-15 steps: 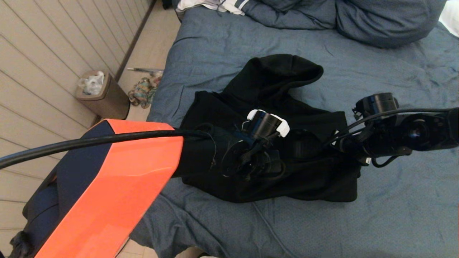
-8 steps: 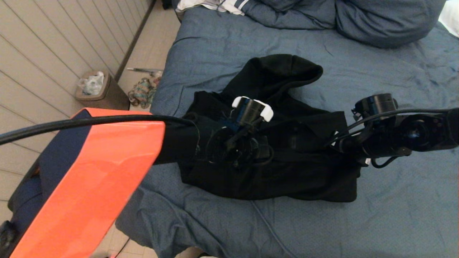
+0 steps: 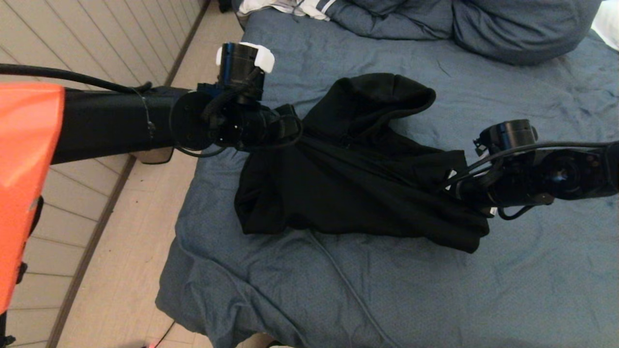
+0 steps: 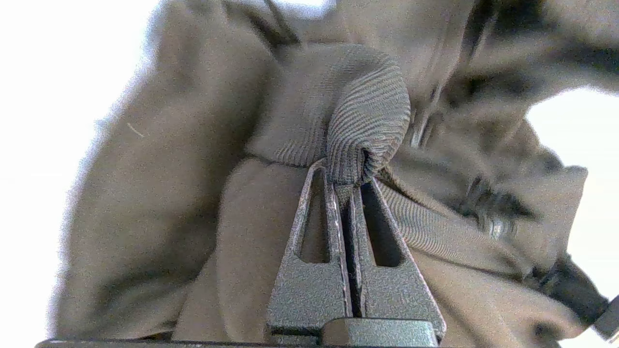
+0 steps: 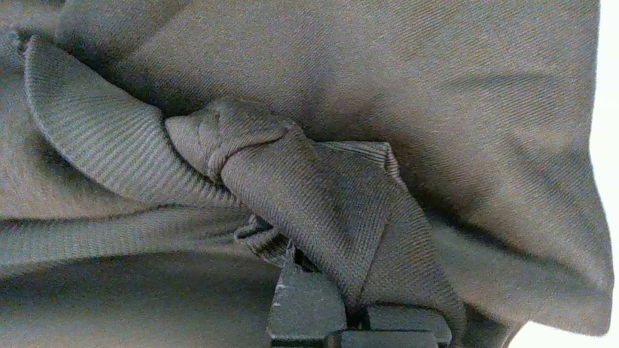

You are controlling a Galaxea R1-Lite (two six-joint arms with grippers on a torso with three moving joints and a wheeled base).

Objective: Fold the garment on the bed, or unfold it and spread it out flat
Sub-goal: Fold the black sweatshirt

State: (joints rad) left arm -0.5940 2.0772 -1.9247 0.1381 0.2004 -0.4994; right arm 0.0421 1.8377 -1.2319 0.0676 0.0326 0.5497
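Observation:
The garment (image 3: 358,193), a black hooded sweatshirt, lies crumpled on the blue bed (image 3: 387,299) with its hood (image 3: 382,96) toward the pillows. It hangs stretched between both grippers. My left gripper (image 3: 290,128) is raised near the bed's left edge, shut on a bunched ribbed edge of the garment (image 4: 367,121), seen in the left wrist view with the left gripper (image 4: 346,176) pinching it. My right gripper (image 3: 459,191) is low at the garment's right side, shut on a fold of ribbed fabric (image 5: 338,203). That fabric drapes over the right gripper (image 5: 355,314) and hides its tips.
Blue pillows (image 3: 508,29) and a white striped cloth (image 3: 290,7) lie at the head of the bed. Bare floor (image 3: 121,270) and a panelled wall (image 3: 96,43) run along the bed's left edge (image 3: 176,270). A brown bin (image 3: 154,157) shows just under my left arm.
My left gripper has risen and swung left and away with the garment's edge, pulling the cloth taut and off its flat heap. The right gripper has barely moved.

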